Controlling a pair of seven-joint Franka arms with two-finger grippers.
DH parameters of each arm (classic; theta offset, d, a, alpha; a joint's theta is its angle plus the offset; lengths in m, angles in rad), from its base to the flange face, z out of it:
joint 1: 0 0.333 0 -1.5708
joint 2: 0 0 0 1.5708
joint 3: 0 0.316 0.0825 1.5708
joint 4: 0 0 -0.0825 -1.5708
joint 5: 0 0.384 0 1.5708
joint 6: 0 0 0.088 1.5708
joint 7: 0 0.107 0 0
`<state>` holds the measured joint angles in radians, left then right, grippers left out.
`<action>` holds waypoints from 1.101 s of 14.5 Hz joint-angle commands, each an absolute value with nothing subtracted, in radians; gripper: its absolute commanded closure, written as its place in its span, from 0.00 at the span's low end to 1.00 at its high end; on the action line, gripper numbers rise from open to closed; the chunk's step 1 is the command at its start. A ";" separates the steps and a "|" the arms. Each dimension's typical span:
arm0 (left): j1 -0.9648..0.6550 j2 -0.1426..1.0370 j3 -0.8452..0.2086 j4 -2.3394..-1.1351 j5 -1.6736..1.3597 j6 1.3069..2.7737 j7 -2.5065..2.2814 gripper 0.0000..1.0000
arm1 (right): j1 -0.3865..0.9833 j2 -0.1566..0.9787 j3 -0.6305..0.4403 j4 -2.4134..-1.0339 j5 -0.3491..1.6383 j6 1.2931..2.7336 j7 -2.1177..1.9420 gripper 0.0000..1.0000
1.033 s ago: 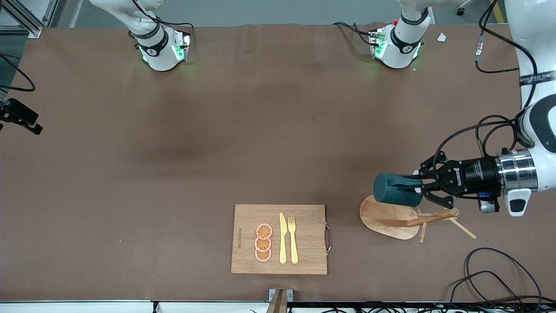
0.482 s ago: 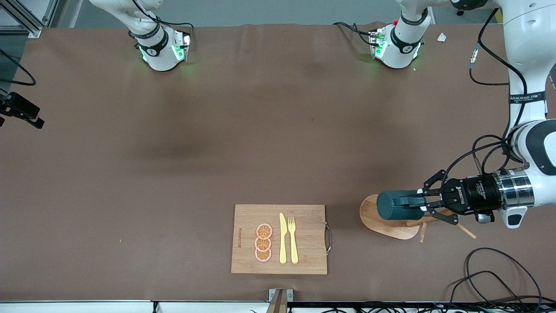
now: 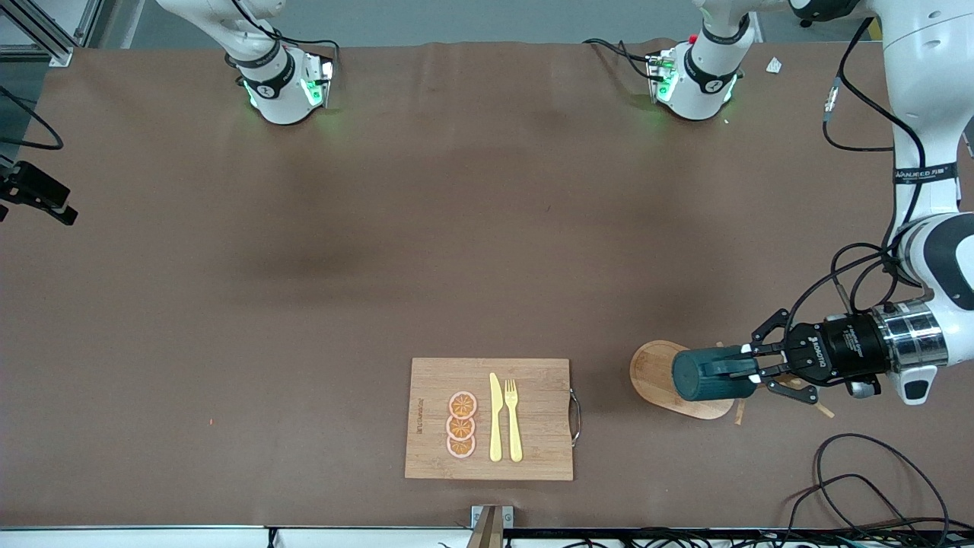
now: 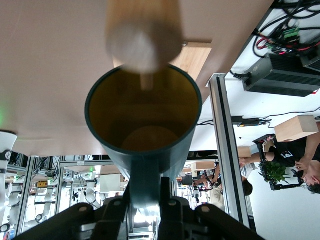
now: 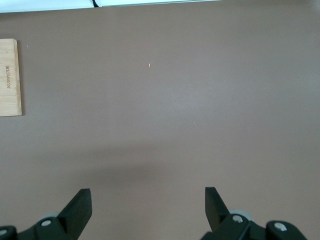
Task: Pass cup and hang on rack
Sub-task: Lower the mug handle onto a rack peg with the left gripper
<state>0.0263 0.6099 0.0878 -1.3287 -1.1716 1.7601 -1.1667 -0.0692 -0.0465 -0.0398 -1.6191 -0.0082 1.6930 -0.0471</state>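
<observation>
Left gripper [image 3: 749,371] is closed on the handle of the cup [image 3: 704,374], holding it on its side over the rack [image 3: 658,377] at the left arm's end of the bench [image 3: 380,251]. Front view shows the cup's closed bottom pointing toward the right arm's end and its mouth turned back toward the gripper, the body covering much of the rack's oval base. Thin pegs of the rack project from under the gripper on the side nearer the front camera.

Left wrist view adds what the front view hides: the cup's yellowish-tan interior, the teal handle pinched between the two fingers [image 4: 170,210], and the blurred rounded end of a wooden rack part [image 4: 142,42] right at the cup's rim. Whether wood and rim touch cannot be told.

Right gripper [image 5: 148,207] is seen in the right wrist view and at the left edge of the front view, its jaws wide apart and holding nothing, hanging over bare bench; that arm waits. An edge of the cutting board [image 5: 10,77] appears in that view. Front view shows the board whole, near the bench edge closest to the camera, carrying three orange slices [image 3: 461,425], a yellow knife [image 3: 495,418] and a yellow fork [image 3: 514,420].
</observation>
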 commanded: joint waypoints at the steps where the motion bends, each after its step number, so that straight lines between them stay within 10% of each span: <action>1: 0.044 0.632 0.089 -1.304 -1.158 1.750 -1.123 0.94 | -0.074 -0.058 -0.032 -1.615 -0.021 1.687 -0.037 0.00; 16: 0.066 0.644 0.089 -1.307 -1.085 1.746 -1.043 0.91 | -0.075 -0.058 -0.032 -1.615 -0.020 1.684 -0.037 0.00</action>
<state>0.0548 0.6367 0.0894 -1.3284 -1.1081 1.7597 -1.0567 -0.0692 -0.0465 -0.0397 -1.6142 -0.0082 1.6929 -0.0471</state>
